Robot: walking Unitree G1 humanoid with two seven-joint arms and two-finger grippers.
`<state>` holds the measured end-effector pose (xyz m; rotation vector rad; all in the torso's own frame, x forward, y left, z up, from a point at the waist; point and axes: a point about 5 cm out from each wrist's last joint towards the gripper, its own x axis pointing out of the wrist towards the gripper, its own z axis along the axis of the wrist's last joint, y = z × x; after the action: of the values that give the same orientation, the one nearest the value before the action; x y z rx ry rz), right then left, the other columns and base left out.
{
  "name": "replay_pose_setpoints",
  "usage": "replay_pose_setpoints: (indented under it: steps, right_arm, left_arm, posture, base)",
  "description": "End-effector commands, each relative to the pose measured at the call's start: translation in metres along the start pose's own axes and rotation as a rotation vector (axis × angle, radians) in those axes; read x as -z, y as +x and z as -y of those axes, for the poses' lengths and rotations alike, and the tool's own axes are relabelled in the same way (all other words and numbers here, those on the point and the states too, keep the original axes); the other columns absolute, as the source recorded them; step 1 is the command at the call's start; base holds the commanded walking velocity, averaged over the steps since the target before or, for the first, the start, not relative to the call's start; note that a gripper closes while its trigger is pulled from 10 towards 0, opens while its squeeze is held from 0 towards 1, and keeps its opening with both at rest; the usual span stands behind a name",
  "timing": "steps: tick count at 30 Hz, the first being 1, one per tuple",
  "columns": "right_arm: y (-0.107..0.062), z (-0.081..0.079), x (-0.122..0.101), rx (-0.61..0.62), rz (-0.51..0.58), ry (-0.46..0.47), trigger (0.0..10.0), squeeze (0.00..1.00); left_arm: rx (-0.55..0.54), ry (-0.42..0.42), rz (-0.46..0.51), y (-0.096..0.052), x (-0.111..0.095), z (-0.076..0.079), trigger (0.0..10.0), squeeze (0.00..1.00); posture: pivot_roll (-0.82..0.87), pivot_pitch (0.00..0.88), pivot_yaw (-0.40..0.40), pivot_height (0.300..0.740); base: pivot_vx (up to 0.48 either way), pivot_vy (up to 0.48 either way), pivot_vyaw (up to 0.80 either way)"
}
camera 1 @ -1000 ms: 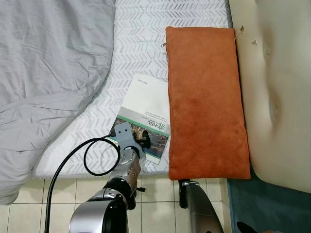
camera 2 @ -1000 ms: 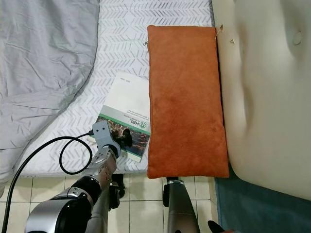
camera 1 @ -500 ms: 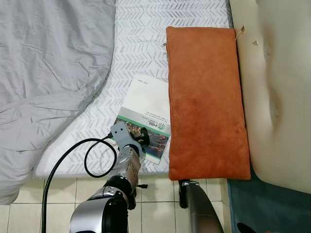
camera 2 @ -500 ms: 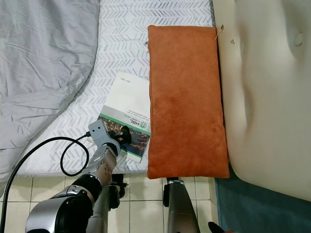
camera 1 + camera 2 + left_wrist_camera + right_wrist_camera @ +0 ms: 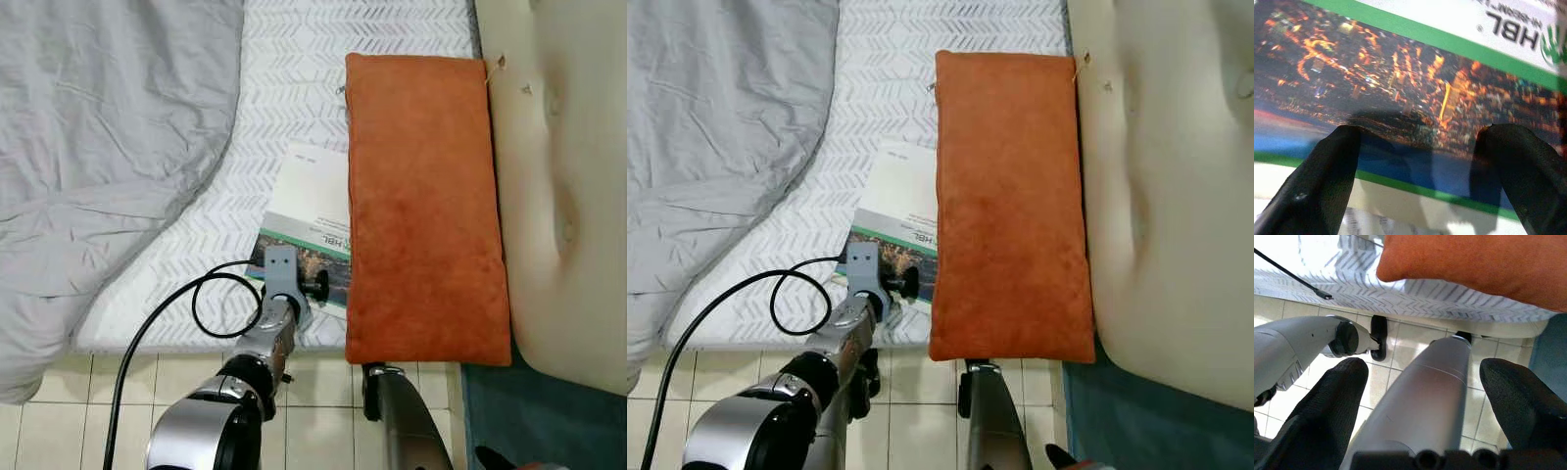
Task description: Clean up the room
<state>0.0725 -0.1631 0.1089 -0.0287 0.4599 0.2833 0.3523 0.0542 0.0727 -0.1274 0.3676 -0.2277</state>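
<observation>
Step in hand: reaching for glossy green-and-white booklet lying beside long orange cushion on the bed. Left pincer released, straddling cover's near edge. Next: clench, lift. Right pincer released, idle below cushion.

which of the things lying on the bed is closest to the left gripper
The booklet with the city photo cover: the left gripper hangs open right over it, while the orange cushion and grey blanket lie off to either side.
</observation>
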Motion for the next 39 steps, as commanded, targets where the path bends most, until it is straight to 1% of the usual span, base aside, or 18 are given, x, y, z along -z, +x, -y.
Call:
replay_pose_setpoints:
  steps: [1, 6, 13, 17, 18, 19, 23, 24, 25, 26, 27, 28, 31, 32, 33, 36, 38, 39]
  right_arm:
    - [0.001, 0.0, 0.009, 0.006, -0.047, 0.021, 10.0, 0.0]
    - [0.005, 0.001, 0.009, 0.004, -0.039, 0.018, 10.0, 0.0]
    - [0.024, -0.001, 0.013, -0.022, -0.013, 0.015, 10.0, 0.0]
    - [0.048, 0.006, 0.013, -0.027, 0.021, 0.01, 10.0, 0.0]
    - [0.048, 0.006, 0.013, -0.027, 0.021, 0.01, 10.0, 0.0]
    - [0.062, 0.011, 0.015, -0.006, 0.035, 0.044, 10.0, 0.0]
    - [0.084, 0.014, 0.008, -0.011, 0.085, 0.08, 10.0, 0.0]
    - [0.084, 0.014, 0.008, -0.011, 0.085, 0.08, 10.0, 0.0]
    - [0.091, 0.014, 0.005, -0.013, 0.102, 0.079, 10.0, 0.0]
    - [0.101, 0.015, -0.002, -0.016, 0.138, 0.071, 10.0, 0.0]
    - [0.106, 0.016, -0.005, -0.013, 0.152, 0.072, 10.0, 0.0]
    - [0.106, 0.016, -0.005, -0.013, 0.152, 0.072, 10.0, 0.0]
    - [0.114, 0.018, -0.007, 0.005, 0.171, 0.079, 10.0, 0.0]
    - [0.117, 0.02, -0.012, 0.039, 0.212, 0.108, 10.0, 0.0]
    - [0.117, 0.02, -0.012, 0.039, 0.212, 0.108, 10.0, 0.0]
    - [0.102, 0.031, -0.024, 0.181, 0.323, 0.111, 10.0, 0.0]
    - [0.092, 0.039, -0.018, 0.275, 0.323, 0.107, 10.0, 0.0]
    - [0.092, 0.039, -0.018, 0.275, 0.323, 0.107, 10.0, 0.0]
  left_arm:
    - [0.366, -0.077, -0.14, -0.024, 0.032, 0.14, 10.0, 0.0]
    - [0.351, -0.097, -0.129, -0.023, 0.03, 0.137, 10.0, 0.0]
    - [0.317, -0.128, 0.002, -0.024, 0.025, 0.129, 10.0, 0.0]
    - [0.232, -0.006, 0.247, -0.031, 0.007, 0.091, 10.0, 0.0]
    - [0.232, -0.006, 0.247, -0.031, 0.007, 0.091, 10.0, 0.0]
    - [0.197, 0.067, 0.342, -0.037, -0.004, 0.067, 10.0, 0.0]
    - [0.199, 0.176, 0.47, -0.058, -0.019, 0.035, 10.0, 0.0]
    - [0.199, 0.176, 0.47, -0.058, -0.019, 0.035, 10.0, 0.0]
    - [0.202, 0.241, 0.497, -0.065, -0.021, 0.026, 10.0, 0.0]
    - [0.195, 0.365, 0.515, -0.076, -0.02, 0.009, 10.0, 0.0]
    - [0.161, 0.424, 0.496, -0.075, -0.016, -0.002, 10.0, 0.0]
    - [0.161, 0.424, 0.496, -0.075, -0.016, -0.002, 10.0, 0.0]
    - [0.103, 0.502, 0.465, -0.07, -0.01, -0.021, 10.0, 0.0]
    - [0.049, 0.526, 0.427, -0.068, -0.005, -0.045, 10.0, 0.0]
    - [0.049, 0.526, 0.427, -0.068, -0.005, -0.045, 10.0, 0.0]
    - [0.044, 0.5, 0.464, -0.102, -0.008, -0.059, 10.0, 0.0]
    - [0.055, 0.533, 0.477, -0.131, -0.005, -0.067, 10.0, 0.0]
    - [0.055, 0.533, 0.477, -0.131, -0.005, -0.067, 10.0, 0.0]
  posture:
    - [-0.31, 0.67, 0.005, 0.74]
    - [-0.3, 0.661, 0.006, 0.74]
    - [-0.24, 0.585, 0.037, 0.74]
    - [-0.2, 0.53, 0.047, 0.74]
    - [-0.2, 0.53, 0.047, 0.74]
    - [-0.18, 0.49, 0.057, 0.74]
    - [-0.14, 0.384, 0.072, 0.74]
    - [-0.14, 0.384, 0.072, 0.74]
    - [-0.13, 0.352, 0.08, 0.74]
    - [-0.12, 0.337, 0.083, 0.74]
    - [-0.11, 0.332, 0.082, 0.74]
    - [-0.11, 0.332, 0.082, 0.74]
    - [-0.11, 0.333, 0.082, 0.74]
    - [-0.12, 0.317, 0.084, 0.74]
    - [-0.12, 0.317, 0.084, 0.74]
    - [-0.14, 0.313, 0.093, 0.74]
    - [-0.14, 0.329, 0.1, 0.74]
    - [-0.14, 0.329, 0.1, 0.74]
  base:
    - [0.0, 0.0, 0.0]
    - [0.0, 0.0, 0.0]
    - [0.0, 0.0, 0.0]
    - [0.0, 0.0, 0.0]
    - [0.0, 0.0, 0.0]
    - [0.0, 0.0, 0.0]
    - [0.0, 0.0, 0.0]
    - [0.0, 0.0, 0.0]
    - [0.0, 0.0, 0.0]
    - [0.0, 0.0, 0.0]
    - [0.0, 0.0, 0.0]
    - [0.0, 0.0, 0.0]
    - [0.0, 0.0, 0.0]
    - [0.0, 0.0, 0.0]
    - [0.0, 0.0, 0.0]
    - [0.0, 0.0, 0.0]
    - [0.0, 0.0, 0.0]
    - [0.0, 0.0, 0.0]
